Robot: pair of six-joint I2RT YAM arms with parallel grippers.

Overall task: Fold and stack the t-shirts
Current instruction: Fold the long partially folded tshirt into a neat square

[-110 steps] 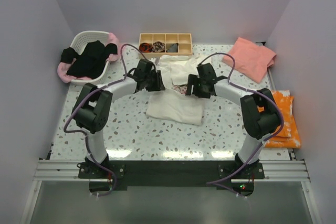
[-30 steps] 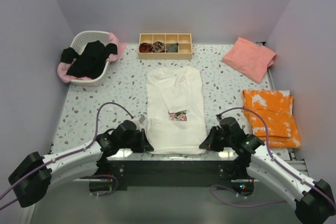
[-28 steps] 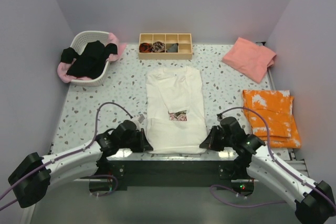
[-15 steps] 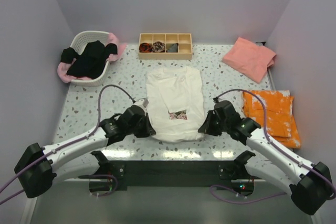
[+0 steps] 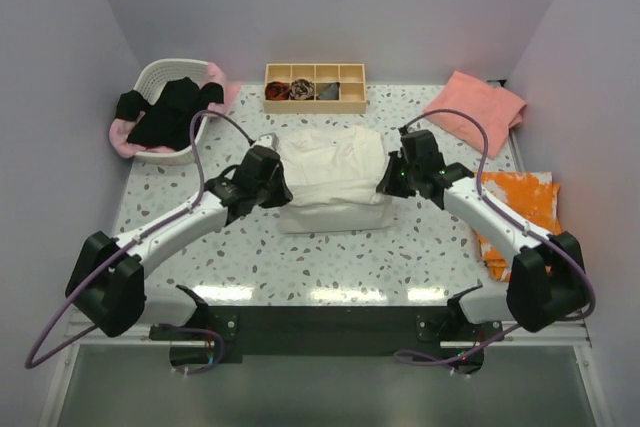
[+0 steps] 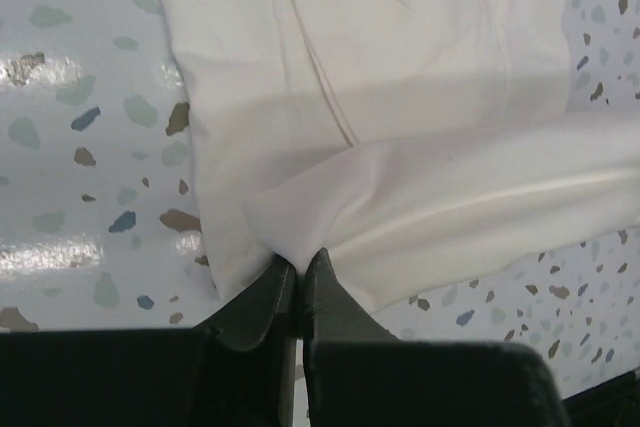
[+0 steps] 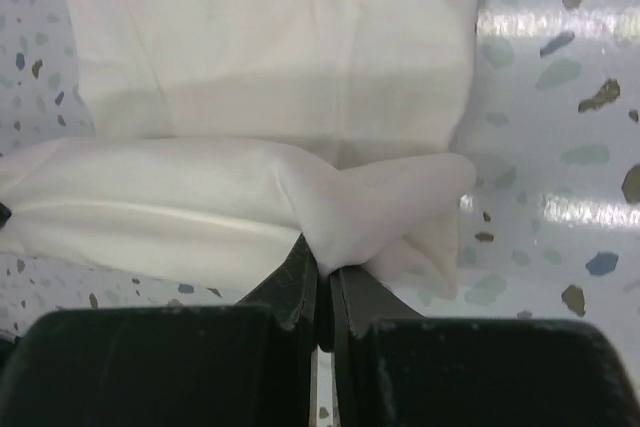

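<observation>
Two grippers pinch the cream tee (image 5: 335,169) at mid-table, one on each side edge. On the shirt's left edge, the left gripper (image 6: 300,265) is clamped tight on a bunched fold of cloth. On the opposite edge, the right gripper (image 7: 322,269) is closed the same way on a puckered corner. Between them, a raised layer of the tee is doubled over the layer lying flat on the speckled table (image 5: 330,267). The flat layer's near edge shows just below the lifted fold.

A salmon tee (image 5: 478,110) lies folded in the far right corner, well apart from the grippers. An orange cloth (image 5: 520,209) sits along the right edge, partly hidden by the right arm. At far left, a white basket (image 5: 150,77) holds a black tee (image 5: 165,112), with a pink tee (image 5: 118,137) draped over its rim. A wooden tray (image 5: 315,104) at the far edge carries rolled bundles (image 5: 301,89) in three of its four compartments.
</observation>
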